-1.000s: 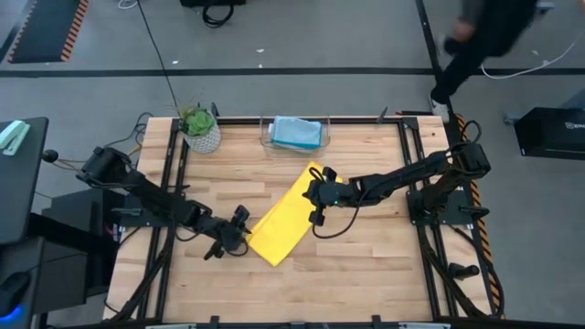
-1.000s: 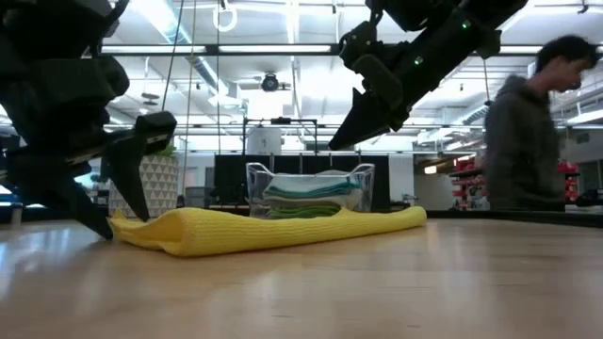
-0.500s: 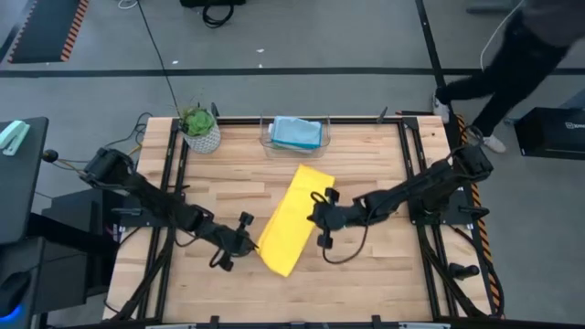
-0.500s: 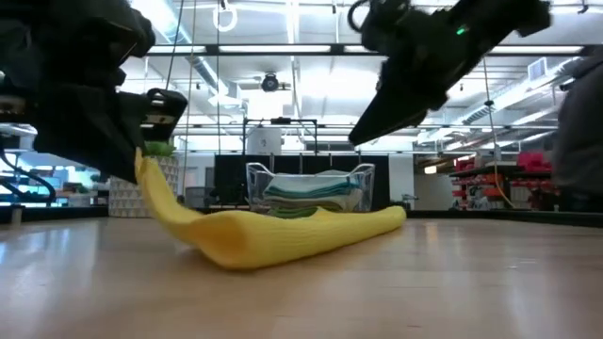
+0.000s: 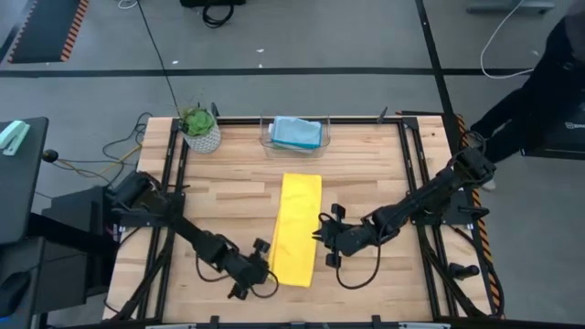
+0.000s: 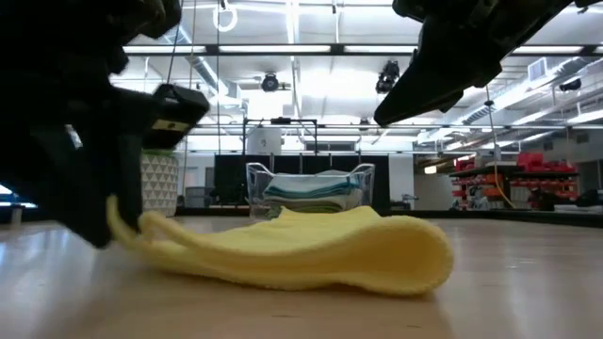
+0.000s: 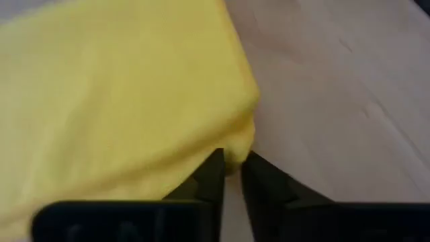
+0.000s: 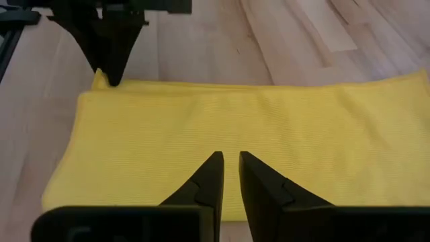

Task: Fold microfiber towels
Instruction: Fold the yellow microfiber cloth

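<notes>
Towel status: yellow microfiber towel (image 5: 296, 228), folded to a long strip, lies lengthwise mid wooden counter (image 5: 366, 164), squared for the next fold. Left gripper (image 5: 259, 270) sits at its near left corner, jaws narrow, pinching the corner to keep it anchored. Right gripper (image 5: 326, 236) hovers just beside the right edge, jaws narrow, empty.

Wooden table (image 5: 366, 174): yellow towel (image 5: 297, 228), bin (image 5: 295, 134), plant (image 5: 199, 128).

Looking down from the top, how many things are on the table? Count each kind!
Yellow folded microfiber cloth: 1
Light blue microfiber cloth, in the bin: 1
Clear plastic rectangular bin: 1
Green leafy plant in white patterned pot: 1
Total: 4
</notes>
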You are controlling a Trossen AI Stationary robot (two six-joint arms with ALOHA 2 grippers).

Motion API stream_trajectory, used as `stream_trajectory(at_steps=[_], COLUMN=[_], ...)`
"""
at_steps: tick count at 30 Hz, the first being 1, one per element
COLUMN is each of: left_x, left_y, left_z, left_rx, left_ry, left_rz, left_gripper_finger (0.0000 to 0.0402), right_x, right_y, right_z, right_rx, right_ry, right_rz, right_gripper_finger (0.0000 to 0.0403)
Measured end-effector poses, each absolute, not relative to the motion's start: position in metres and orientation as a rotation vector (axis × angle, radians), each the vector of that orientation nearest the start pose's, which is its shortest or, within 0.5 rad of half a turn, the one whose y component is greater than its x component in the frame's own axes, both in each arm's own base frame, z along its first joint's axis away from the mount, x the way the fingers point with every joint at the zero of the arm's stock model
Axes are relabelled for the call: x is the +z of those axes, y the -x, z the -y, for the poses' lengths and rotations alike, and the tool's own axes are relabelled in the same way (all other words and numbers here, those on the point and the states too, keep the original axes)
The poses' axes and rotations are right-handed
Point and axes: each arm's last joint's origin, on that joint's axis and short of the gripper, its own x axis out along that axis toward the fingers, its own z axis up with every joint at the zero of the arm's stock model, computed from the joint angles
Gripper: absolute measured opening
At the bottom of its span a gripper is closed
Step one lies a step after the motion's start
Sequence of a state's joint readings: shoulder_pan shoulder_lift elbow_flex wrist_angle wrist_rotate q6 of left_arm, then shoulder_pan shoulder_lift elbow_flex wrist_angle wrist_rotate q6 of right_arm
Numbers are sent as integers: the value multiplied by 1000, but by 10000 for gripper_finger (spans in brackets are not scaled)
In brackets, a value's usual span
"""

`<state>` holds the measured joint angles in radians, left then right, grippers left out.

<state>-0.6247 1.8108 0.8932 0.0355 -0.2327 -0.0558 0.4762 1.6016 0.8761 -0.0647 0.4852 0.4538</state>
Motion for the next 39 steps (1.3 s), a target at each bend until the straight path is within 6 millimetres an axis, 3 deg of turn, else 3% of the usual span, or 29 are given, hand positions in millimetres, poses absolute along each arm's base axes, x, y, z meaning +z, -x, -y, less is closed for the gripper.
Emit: stream_trajectory(at_steps=[6,10,14,22,33,39], left_x=[151,167,153,125,123,132], left_y=[-280,-286,-293,-305,-302,-302], left_z=[207,225,232,222,226,226], left_rx=[-297,-357,-334,-202,-228,-228], left_ry=[-305,-282,-322,-381,-419,-407], left_rz=[-989,-852,-773,-807,-804,-788], left_gripper_finger=[157,217,234,172,19,23], right_x=[184,184,184,185,185,185], right_y=[-287,-287,-285,-277,-277,-277], right_z=[-135,-135,-140,-155,-155,-155], right_rx=[-160,-161,-158,-155,-158,-156], right_ry=[-70,-74,-79,-59,-65,-64], right_rz=[-673,-672,-666,-637,-636,-638], right_gripper_finger=[57,57,57,58,58,58])
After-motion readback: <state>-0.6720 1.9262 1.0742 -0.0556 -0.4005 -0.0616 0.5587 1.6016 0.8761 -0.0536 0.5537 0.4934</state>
